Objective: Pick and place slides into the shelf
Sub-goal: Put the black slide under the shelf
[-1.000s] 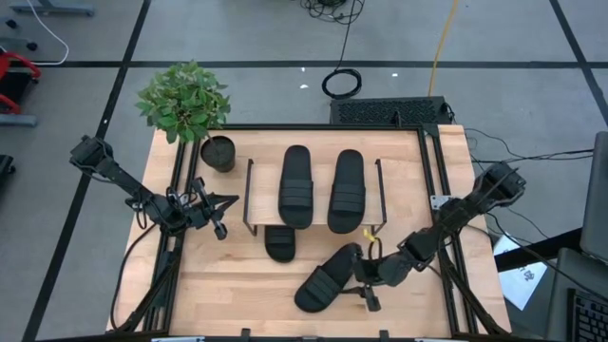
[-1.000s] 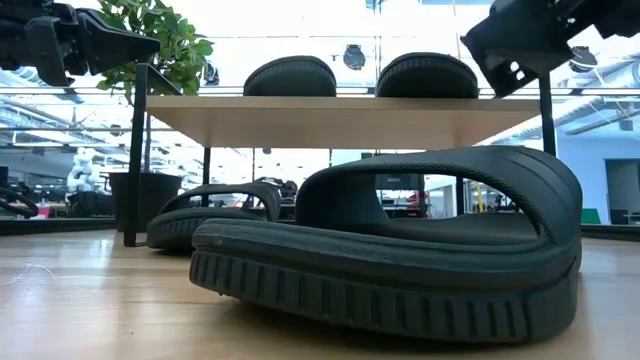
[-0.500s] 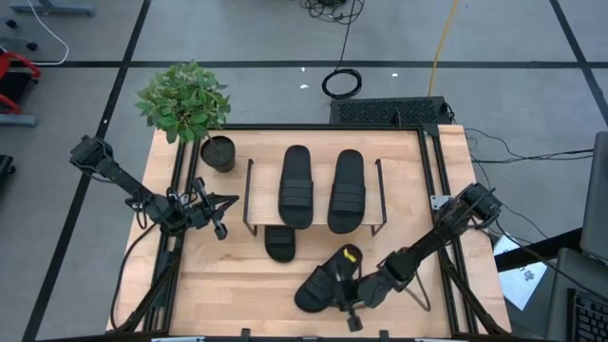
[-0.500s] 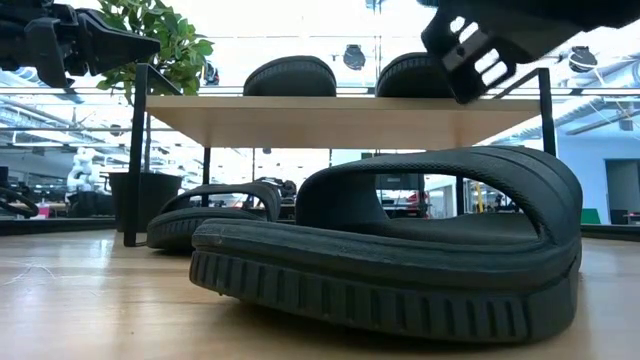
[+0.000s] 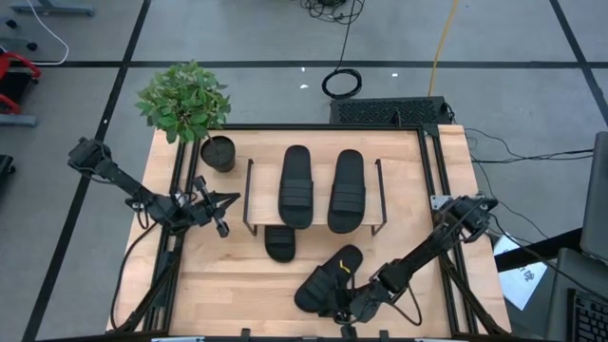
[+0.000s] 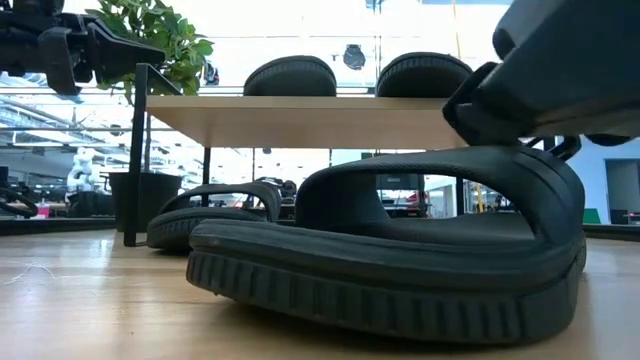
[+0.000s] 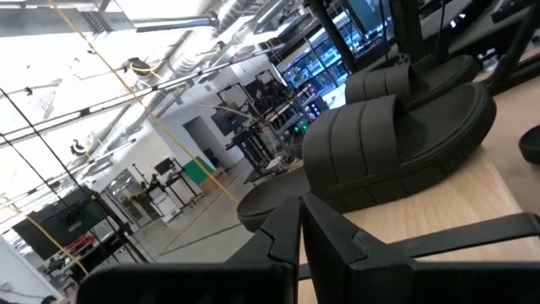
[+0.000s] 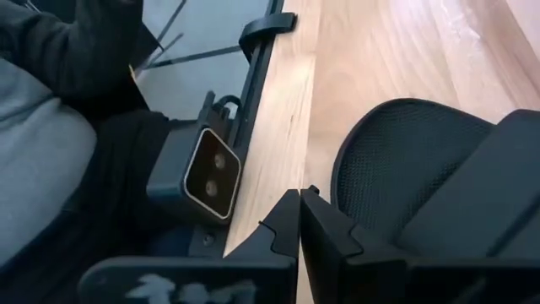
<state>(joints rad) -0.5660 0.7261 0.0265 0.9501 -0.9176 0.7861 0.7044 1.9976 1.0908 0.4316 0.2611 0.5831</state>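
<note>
Two slides (image 5: 296, 185) (image 5: 348, 189) already lie side by side on the top board of the shelf (image 5: 249, 195), which stands toward the counter's far edge. A third slide (image 5: 279, 243) sits half under the shelf's front, partly tucked onto the lower level as far as the high view lets one judge. The fourth slide (image 5: 328, 278) lies angled on the bare counter (image 5: 237, 285) near the front edge, so roughly half the job looks done. The right hand (image 5: 348, 306) is low at this last slide's toe end, fingers pressed together in its wrist view, grasping nothing. The left hand (image 5: 220, 214) waits clenched and empty, raised above the counter's left side, just beside the shelf.
</note>
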